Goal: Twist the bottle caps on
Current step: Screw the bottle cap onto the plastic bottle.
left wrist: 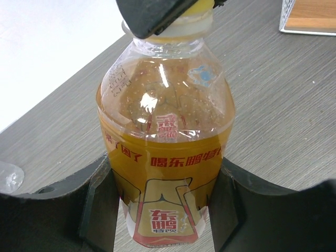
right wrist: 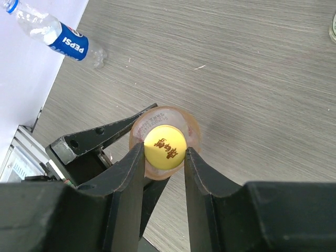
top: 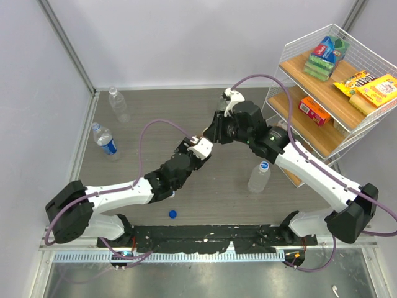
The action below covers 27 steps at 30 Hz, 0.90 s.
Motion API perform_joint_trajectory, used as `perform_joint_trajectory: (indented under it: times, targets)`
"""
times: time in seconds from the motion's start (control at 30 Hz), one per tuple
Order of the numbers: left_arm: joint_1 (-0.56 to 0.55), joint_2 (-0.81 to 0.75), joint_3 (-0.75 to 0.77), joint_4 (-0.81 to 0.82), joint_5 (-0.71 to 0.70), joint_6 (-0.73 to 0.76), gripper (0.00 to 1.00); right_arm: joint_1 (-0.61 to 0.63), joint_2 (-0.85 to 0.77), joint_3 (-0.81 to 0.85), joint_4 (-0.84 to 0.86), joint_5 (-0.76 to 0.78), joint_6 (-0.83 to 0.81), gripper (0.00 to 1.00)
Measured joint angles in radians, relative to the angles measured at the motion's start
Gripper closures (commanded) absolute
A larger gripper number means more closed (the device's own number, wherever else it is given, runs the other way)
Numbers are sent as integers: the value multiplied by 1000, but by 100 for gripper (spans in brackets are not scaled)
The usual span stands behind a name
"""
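The amber bottle [left wrist: 165,157] with a red and yellow label is upright above the table, held between my left gripper's [left wrist: 164,210] fingers. The yellow cap [right wrist: 165,147] sits on its neck, and my right gripper [right wrist: 164,157] is opening around it from above. In the top view both grippers meet at the table's middle, left gripper [top: 200,148] and right gripper [top: 212,134], and they hide the bottle. A dark blue cap [top: 173,214] lies loose near the front. A clear bottle [top: 258,177] with a white and blue cap stands at the right.
A blue-label bottle [top: 105,141] and a clear bottle [top: 118,104] stand at the far left near the wall. A white wire shelf [top: 291,46] with boxed snacks stands at the right. The right arm's elbow is close to the shelf.
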<state>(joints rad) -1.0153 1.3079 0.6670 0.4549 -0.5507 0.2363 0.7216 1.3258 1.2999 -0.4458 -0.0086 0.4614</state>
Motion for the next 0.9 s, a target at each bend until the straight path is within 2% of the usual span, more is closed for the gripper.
perform_joint_trajectory:
  times: [0.03, 0.1, 0.23, 0.6, 0.8, 0.9]
  targets:
    - [-1, -4, 0, -2, 2, -3, 97, 0, -3, 0, 0, -1, -5, 47]
    - [-2, -15, 0, -3, 24, -6, 97, 0, -14, -1, 6, -1, -21, 37]
    - [-22, -92, -2, 6, 135, -34, 97, -5, -52, -21, 60, -36, -75, 30]
    - [91, -232, -36, 5, 507, -203, 96, -1, -290, -106, 110, -289, -363, 29]
    - [148, -240, -48, -47, 791, -224, 99, -2, -336, -118, 82, -440, -548, 31]
    - [193, -241, -48, -81, 941, -212, 99, -2, -369, -118, 15, -525, -695, 31]
